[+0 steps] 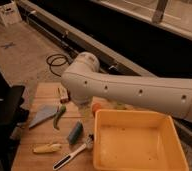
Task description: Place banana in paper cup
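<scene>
The banana [46, 148] is pale yellow and stubby and lies near the front left of the wooden table [39, 160]. The blue block [75, 132] lies just right of it, and a green curved pod [59, 116] lies further back. The white arm [139, 92] reaches in from the right, and its rounded joint [84, 75] hangs over the back middle of the table. My gripper shows faintly just below this joint. The paper cup does not show; it is hidden or out of view.
A big yellow bin [134, 117] fills the table's right side. A grey-blue wedge [41, 116], a small red-and-white item [63, 93] and a white-handled brush [74, 152] lie on the table. A black shape [6, 117] stands at left. A cable coil [56, 61] lies on the floor.
</scene>
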Robot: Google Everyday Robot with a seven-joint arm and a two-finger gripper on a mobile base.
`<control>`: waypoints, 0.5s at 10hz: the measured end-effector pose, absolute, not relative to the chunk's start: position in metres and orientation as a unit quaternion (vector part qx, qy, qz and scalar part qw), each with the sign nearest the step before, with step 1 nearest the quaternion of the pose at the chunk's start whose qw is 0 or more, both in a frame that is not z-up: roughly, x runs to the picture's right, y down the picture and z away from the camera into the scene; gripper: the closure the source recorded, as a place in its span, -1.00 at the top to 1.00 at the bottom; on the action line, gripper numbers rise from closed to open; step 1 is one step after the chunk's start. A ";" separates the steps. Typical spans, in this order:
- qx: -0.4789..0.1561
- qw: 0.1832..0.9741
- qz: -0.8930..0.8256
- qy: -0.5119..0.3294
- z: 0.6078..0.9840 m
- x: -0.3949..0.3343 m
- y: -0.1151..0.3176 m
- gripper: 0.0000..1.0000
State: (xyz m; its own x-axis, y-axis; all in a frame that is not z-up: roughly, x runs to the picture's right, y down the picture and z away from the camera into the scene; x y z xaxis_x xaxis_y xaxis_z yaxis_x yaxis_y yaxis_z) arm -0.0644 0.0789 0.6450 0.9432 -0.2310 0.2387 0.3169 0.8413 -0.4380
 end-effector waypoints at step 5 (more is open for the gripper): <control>-0.251 0.937 -0.202 -0.135 0.645 -0.148 0.102 0.60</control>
